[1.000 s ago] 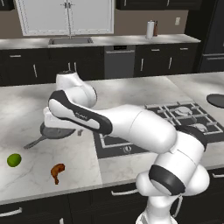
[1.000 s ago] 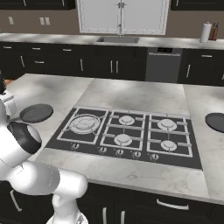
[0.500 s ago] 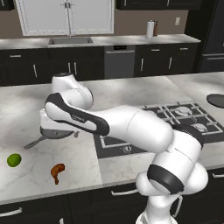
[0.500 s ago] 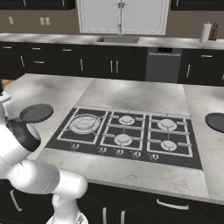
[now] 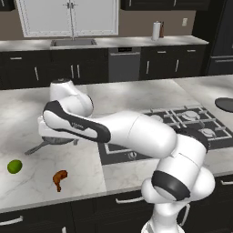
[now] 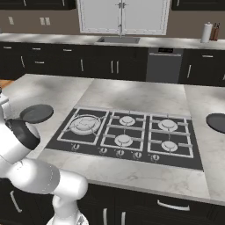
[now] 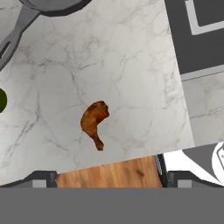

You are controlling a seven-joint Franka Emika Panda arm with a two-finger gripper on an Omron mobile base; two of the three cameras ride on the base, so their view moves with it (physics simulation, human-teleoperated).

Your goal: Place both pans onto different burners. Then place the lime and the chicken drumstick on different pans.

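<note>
In the hand view my gripper (image 7: 111, 179) is open, its two tips set wide apart with nothing between them, well above the counter. The orange-brown chicken drumstick (image 7: 94, 120) lies on the marble ahead of the tips, and also shows near the counter's front edge (image 5: 59, 179). The green lime (image 5: 14, 166) rests left of it, cut by the hand view's edge (image 7: 2, 99). The grey pan (image 6: 36, 113) sits on the counter left of the cooktop; my arm hides much of it (image 5: 54, 139), its handle (image 7: 15, 33) pointing out. The darker pan (image 6: 217, 122) lies on the counter right of the burners (image 6: 85, 124).
The black cooktop (image 6: 132, 151) with light grates fills the island's middle. The counter's front edge (image 7: 109, 155) runs just beyond the drumstick, with wooden floor (image 7: 109, 173) below it. A sink (image 6: 119, 39) and a paper towel roll (image 6: 206, 31) stand on the far counter.
My arm has swung a little further left and toward the counter's front. The pans, the lime and the drumstick lie where they were.
</note>
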